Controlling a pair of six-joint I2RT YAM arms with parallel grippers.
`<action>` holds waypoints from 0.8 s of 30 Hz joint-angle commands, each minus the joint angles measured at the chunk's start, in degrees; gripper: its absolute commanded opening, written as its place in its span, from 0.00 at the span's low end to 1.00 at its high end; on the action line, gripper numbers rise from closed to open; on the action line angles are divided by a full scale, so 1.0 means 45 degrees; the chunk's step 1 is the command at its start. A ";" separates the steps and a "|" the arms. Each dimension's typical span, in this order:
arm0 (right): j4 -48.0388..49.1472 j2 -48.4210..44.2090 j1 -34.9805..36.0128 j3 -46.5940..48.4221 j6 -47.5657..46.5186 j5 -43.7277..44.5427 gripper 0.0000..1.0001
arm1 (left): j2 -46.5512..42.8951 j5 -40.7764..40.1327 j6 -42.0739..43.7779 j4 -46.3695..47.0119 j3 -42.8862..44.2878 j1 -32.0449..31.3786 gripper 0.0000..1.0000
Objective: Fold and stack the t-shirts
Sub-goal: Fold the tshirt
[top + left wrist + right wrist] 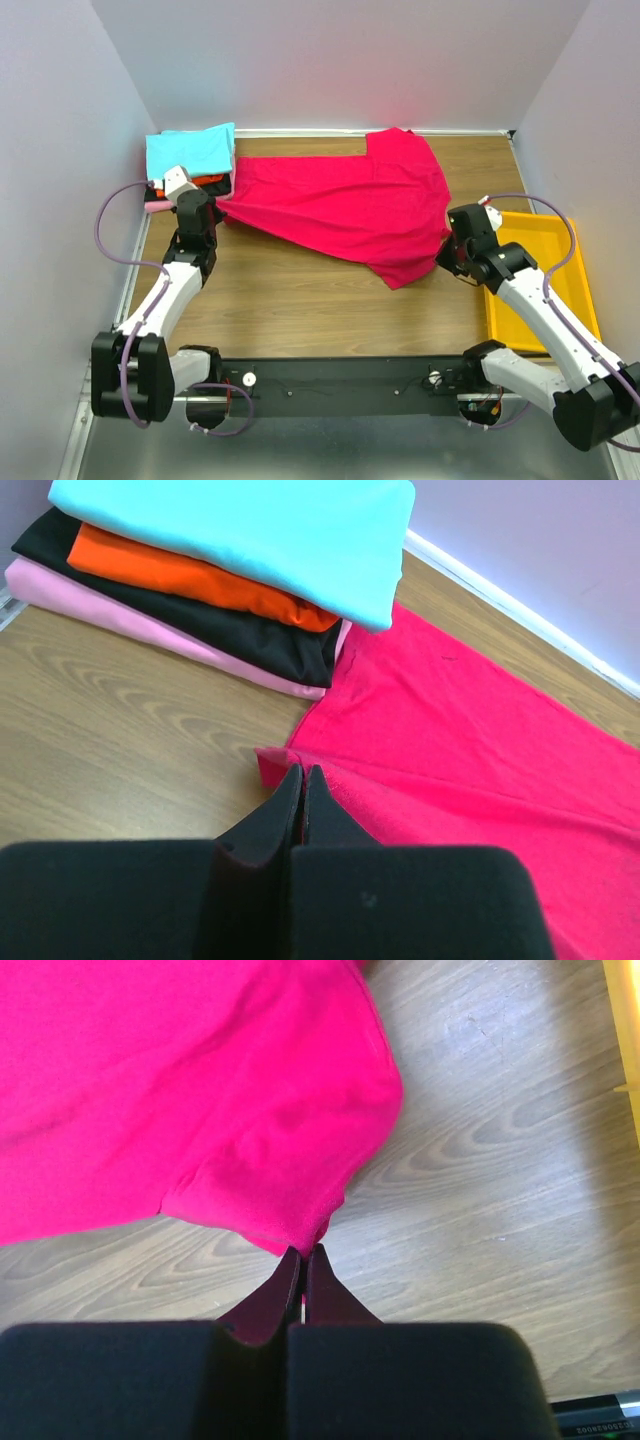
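Note:
A large crimson t-shirt (345, 205) lies spread across the back middle of the wooden table. My left gripper (205, 222) is shut on its left corner (275, 765). My right gripper (447, 252) is shut on its right edge (300, 1235). At the back left stands a stack of folded shirts: cyan (190, 150) on top, then orange-red (190, 580), black (220, 625) and pink (130, 615) at the bottom. The crimson shirt's corner lies right beside this stack.
A yellow plastic bin (545, 280) sits at the right edge of the table, just beside my right arm. White walls close in the back and both sides. Bare wood table (300, 300) lies between the shirt and the arm bases.

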 commanded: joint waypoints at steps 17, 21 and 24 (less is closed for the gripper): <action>0.0301 -0.1015 0.0301 0.0504 -0.0992 -0.0150 0.01 | -0.3526 0.0275 -0.0629 -0.1255 -0.2129 0.0099 0.00; 0.1411 -0.0352 0.0320 0.0562 -0.1032 0.0064 0.00 | -0.3975 0.0706 -0.0882 -0.0942 -0.2422 0.0099 0.00; 0.2000 -0.0097 0.0320 0.0893 -0.0973 0.0493 0.01 | -0.4093 0.0589 -0.1098 -0.0766 -0.2598 0.0099 0.00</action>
